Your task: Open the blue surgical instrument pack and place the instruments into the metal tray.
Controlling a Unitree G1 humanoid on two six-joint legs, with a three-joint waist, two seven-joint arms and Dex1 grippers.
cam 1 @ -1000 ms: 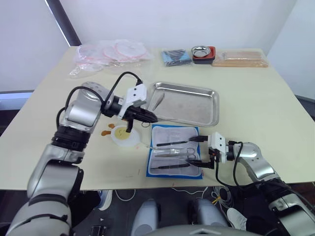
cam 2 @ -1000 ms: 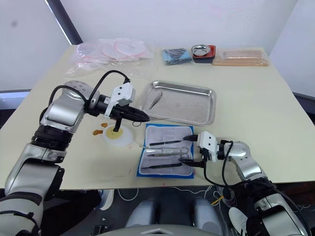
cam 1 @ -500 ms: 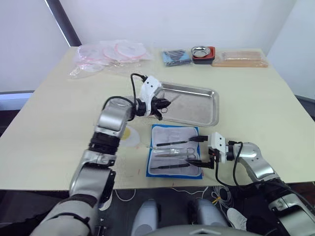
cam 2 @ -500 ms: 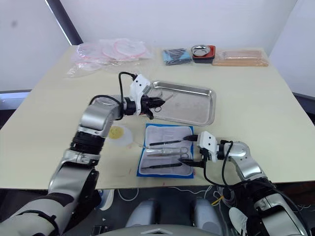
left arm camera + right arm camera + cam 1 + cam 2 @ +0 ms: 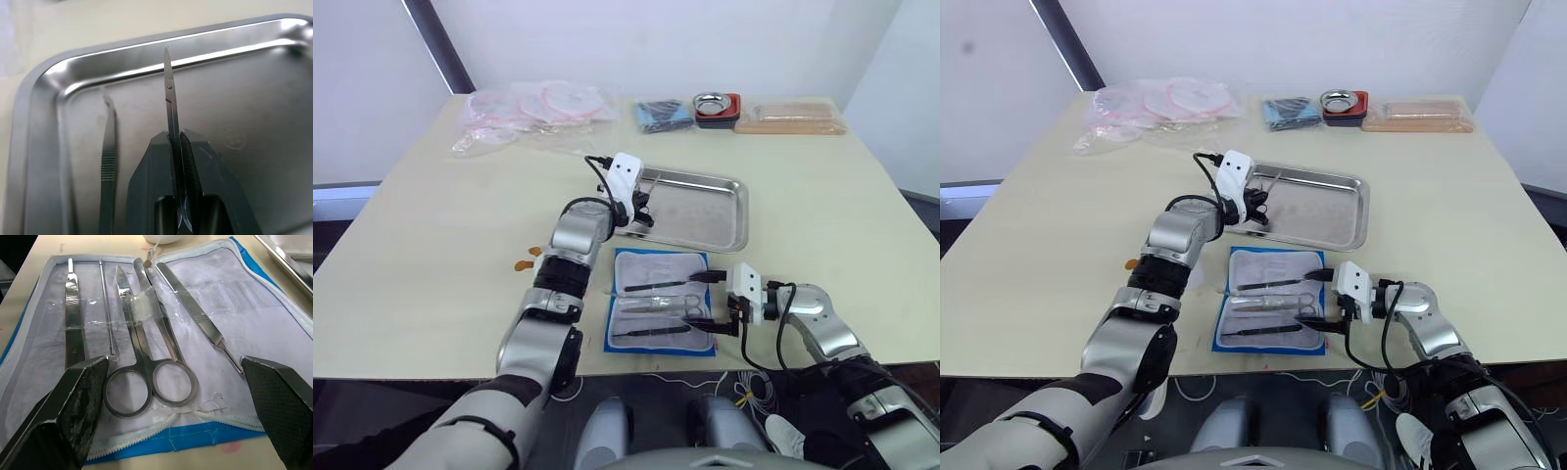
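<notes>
Metal tray (image 5: 710, 217) holds one forceps (image 5: 108, 161); open blue pack (image 5: 661, 313) just beside it keeps several instruments (image 5: 146, 338); left gripper (image 5: 177, 147) clamps small scissors (image 5: 168, 93) over tray, release next; right gripper (image 5: 171, 396) spread wide.

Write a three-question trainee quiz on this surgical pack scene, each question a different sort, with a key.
1. True or false: the left gripper is shut on a slim scissor-like instrument above the metal tray.
2. Multiple choice: the right gripper is (A) shut on scissors, (B) open at the edge of the blue surgical instrument pack, (C) inside the tray.
3. Fill in: one pair of ______ already lies in the tray.

Key: 1 true; 2 B; 3 forceps.
</notes>
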